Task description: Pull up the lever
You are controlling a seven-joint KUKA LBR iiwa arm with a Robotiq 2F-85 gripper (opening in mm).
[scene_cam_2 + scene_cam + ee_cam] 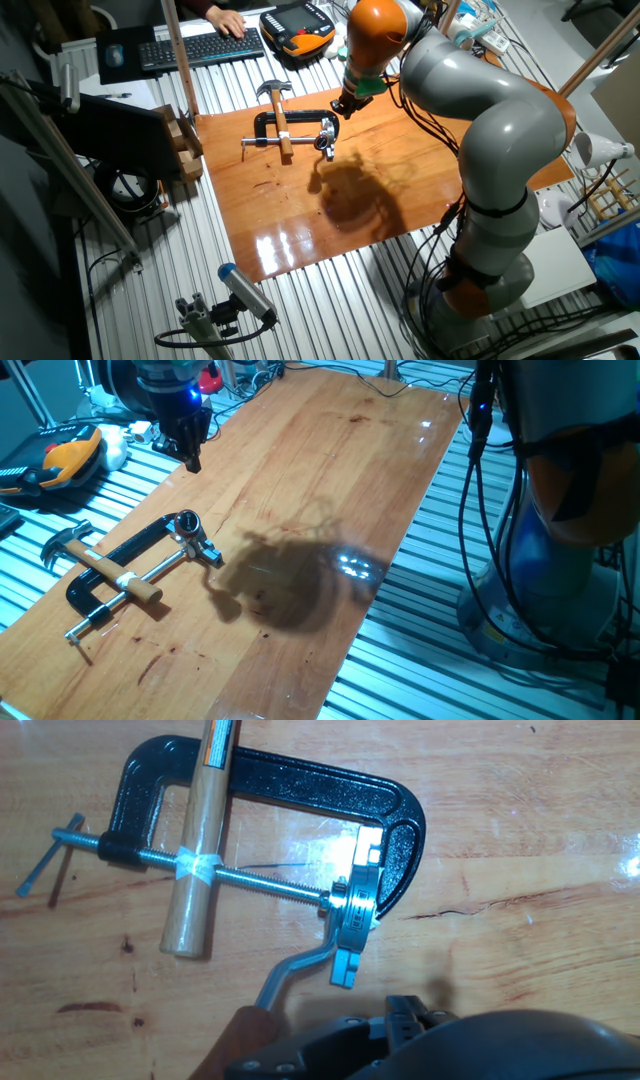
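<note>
Hand view showed us the wooden desk [520,810], then the black clamp [300,785] crossed by a hammer [195,850], then the lever [300,970] curving toward us. Our claw [190,445] hovered apart; its opening we couldn't tell.

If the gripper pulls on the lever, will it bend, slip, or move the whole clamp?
The lever looks like solid metal, so it probably stays stiff. Its bare silver part looks smooth and may slip; the reddish-brown tip likely grips better. The clamp lies loose on the table with only the hammer across it, so it may shift.
</note>
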